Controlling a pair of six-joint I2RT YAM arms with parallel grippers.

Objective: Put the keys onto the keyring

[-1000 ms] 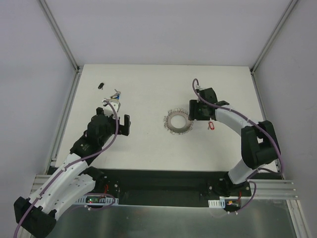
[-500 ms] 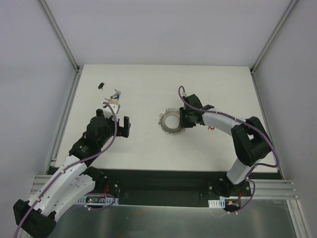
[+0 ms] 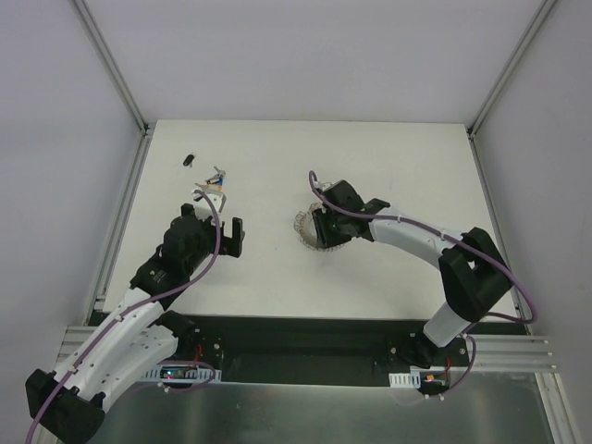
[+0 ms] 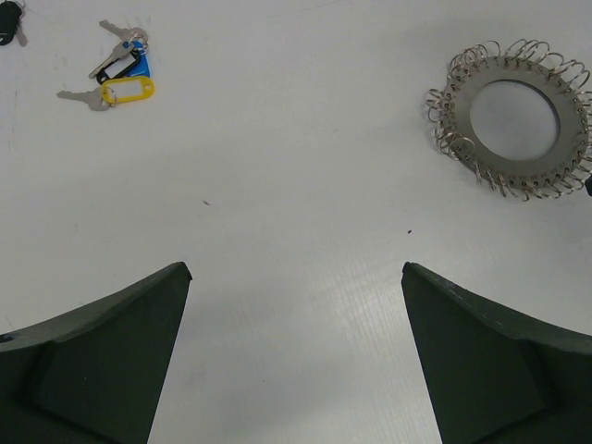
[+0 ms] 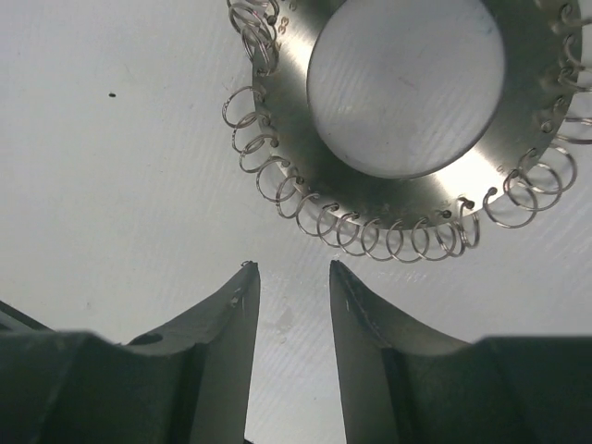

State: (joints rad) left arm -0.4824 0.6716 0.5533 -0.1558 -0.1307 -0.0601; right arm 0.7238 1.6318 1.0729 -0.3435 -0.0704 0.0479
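The keyring (image 3: 304,233), a grey metal ring with a coiled wire edge, lies flat on the white table. My right gripper (image 3: 320,228) hangs over its right part. In the right wrist view the keyring (image 5: 370,199) lies just past my gripper (image 5: 291,268), whose jaws stand a narrow gap apart with only table between them. My left gripper (image 3: 233,237) is wide open and empty (image 4: 296,268). It sees the keyring (image 4: 513,162) far right and a key cluster (image 4: 120,74) with blue and yellow tags far left. The red-tagged key is hidden.
The key cluster (image 3: 215,180) lies at the back left beyond my left gripper. A small black object (image 3: 188,158) lies farther back left, and it also shows in the left wrist view (image 4: 7,23). Metal frame rails run along the table's left and right edges.
My right arm has swung left across the table. The keyring has slid left in front of it. The red-tagged key, seen earlier beside the arm, no longer shows. The left arm has not moved.
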